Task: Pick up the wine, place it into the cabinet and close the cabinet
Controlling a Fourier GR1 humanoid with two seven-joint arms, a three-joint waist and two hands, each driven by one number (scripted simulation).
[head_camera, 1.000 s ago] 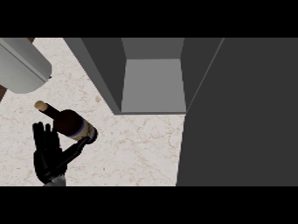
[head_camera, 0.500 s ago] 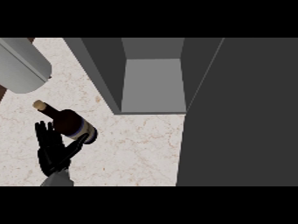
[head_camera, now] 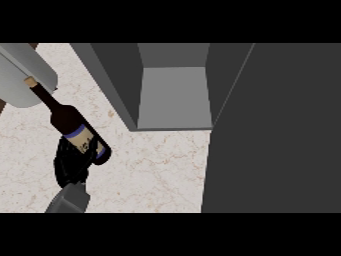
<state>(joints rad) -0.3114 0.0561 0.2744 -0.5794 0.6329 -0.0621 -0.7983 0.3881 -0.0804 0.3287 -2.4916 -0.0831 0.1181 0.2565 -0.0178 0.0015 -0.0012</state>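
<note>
The wine bottle [head_camera: 75, 131] is dark with a blue-edged label and a cork-coloured top. It is tilted, with its neck pointing up and left toward the view's upper left. My left hand [head_camera: 71, 165] is curled round the bottle's lower end, and its grey forearm comes in from the bottom edge. The open grey cabinet [head_camera: 174, 97] stands to the right of the bottle, its inside bare. Its dark door [head_camera: 284, 130] is swung out and fills the right side of the view. My right hand does not show.
A large pale grey cylinder [head_camera: 10, 70] lies at the upper left, just behind the bottle's neck. The marble counter [head_camera: 151, 175] spreads between the hand and the door. A dark strip borders the counter at the far left.
My left hand has gone from straight fingers beside the standing bottle to curled round it. The bottle has tipped away from the camera, its neck now reaching the grey cylinder.
</note>
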